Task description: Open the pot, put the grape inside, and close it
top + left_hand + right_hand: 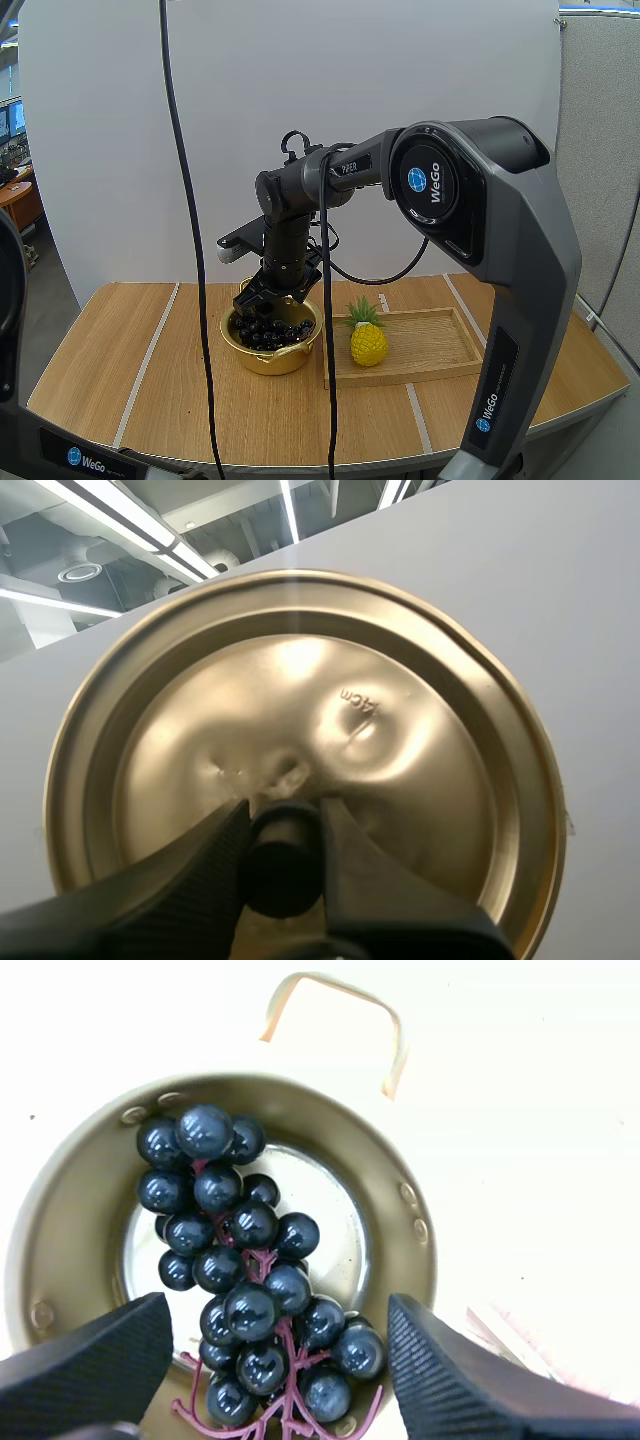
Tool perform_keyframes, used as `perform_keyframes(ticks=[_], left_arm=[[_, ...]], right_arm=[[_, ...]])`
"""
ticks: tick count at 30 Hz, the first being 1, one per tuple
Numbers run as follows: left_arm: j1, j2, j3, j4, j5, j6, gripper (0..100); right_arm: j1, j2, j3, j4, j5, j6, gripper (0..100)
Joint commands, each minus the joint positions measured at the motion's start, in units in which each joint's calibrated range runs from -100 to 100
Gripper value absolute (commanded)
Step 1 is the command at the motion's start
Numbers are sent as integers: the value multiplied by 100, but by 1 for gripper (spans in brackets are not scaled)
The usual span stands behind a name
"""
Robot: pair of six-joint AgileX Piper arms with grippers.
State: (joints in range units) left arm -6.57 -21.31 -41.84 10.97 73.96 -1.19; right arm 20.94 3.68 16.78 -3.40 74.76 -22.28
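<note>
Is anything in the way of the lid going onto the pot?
Yes, the right gripper. It hangs open just above the pot, over the grapes inside, so it likely must pull away first. The left gripper pinches the lid by its knob.

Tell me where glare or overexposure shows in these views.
Right wrist view: the table around the pot is washed out to white, and the grapes carry small highlights. Left wrist view: the lid reflects bright patches. High view: even light, no strong glare.
</note>
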Motion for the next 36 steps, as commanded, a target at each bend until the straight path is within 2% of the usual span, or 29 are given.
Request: perform_keyframes(ticks=[1, 7, 15, 29, 32, 36], left_arm=[[6, -36, -38, 79, -251, -54, 0], [6, -36, -38, 79, -251, -54, 0], [6, -36, -38, 79, -251, -54, 0], [6, -36, -38, 79, -251, -54, 0], [6, -36, -38, 79, -251, -54, 0], [6, -36, -38, 79, -251, -54, 0]], right_arm=[[-26, -105, -54, -30, 39, -46, 100], [-26, -215, -69, -30, 39, -46, 100], [-26, -1163, -69, -8, 66, -17, 100], [-26, -2937, -69, -143, 1325, 3, 100], [-144, -3219, -69, -130, 1561, 26, 100], [-487, -3512, -69, -16, 1763, 26, 100]])
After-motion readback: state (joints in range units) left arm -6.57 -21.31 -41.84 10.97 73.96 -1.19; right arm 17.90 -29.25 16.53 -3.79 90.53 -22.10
